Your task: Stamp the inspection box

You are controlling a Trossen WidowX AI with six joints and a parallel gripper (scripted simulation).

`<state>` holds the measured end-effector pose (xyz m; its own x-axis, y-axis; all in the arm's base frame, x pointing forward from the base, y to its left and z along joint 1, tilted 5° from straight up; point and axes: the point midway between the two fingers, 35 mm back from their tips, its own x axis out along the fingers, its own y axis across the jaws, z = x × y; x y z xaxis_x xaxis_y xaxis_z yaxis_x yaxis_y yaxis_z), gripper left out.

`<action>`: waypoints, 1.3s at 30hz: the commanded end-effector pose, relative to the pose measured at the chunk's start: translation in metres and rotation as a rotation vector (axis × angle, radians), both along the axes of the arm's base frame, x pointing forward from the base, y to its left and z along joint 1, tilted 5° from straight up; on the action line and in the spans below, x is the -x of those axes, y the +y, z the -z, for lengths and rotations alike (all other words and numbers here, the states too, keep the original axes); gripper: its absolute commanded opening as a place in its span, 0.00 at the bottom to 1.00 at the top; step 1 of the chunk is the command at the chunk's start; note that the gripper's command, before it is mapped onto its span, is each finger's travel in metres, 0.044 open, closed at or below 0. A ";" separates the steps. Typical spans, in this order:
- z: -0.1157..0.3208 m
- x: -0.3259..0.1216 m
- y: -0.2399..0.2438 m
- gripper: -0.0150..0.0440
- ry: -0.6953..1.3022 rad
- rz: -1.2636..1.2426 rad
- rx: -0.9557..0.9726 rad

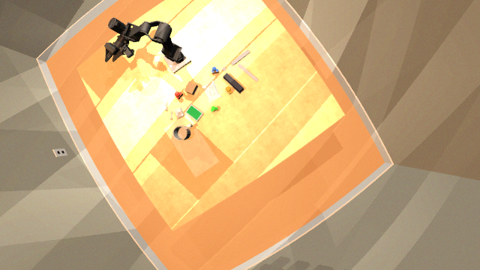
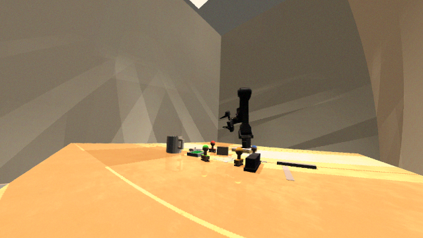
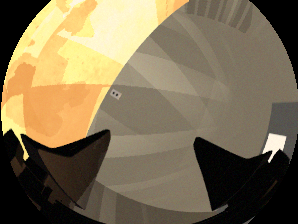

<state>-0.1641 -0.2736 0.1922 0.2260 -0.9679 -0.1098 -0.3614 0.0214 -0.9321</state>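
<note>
Viewing from the wrist reveals the open tool (image 1: 118, 58) (image 2: 223, 122) (image 3: 153, 139).

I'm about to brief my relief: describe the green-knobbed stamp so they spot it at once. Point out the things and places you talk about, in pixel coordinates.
From above, find the dark mug (image 1: 178, 133) (image 2: 172, 145), then the green ink pad (image 1: 194, 112) (image 2: 195, 153) beside it. The green-knobbed stamp (image 1: 214, 109) (image 2: 205, 149) stands just past the pad, on the side away from the red-knobbed stamp (image 1: 178, 94) (image 2: 213, 143). Only its knob is green; the others' are red, blue and orange.

no lettering, numbers or brands can be read; any marks on the card (image 1: 212, 91) (image 2: 225, 159) are too small
</note>
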 end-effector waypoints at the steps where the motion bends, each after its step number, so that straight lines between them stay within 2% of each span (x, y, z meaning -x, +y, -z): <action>1: 0.000 -0.001 -0.002 0.89 -0.009 -0.003 -0.004; 7: 0.004 -0.046 -0.050 0.62 -0.269 -0.096 -0.173; 14: 0.012 -0.128 -0.096 0.62 -0.533 -0.184 -0.456; 21: 0.023 -0.227 -0.111 0.62 -0.697 -0.210 -0.783; 29: 0.038 -0.349 -0.081 0.62 -0.750 -0.130 -1.173; 39: 0.052 -0.472 0.017 0.62 -0.599 0.090 -1.490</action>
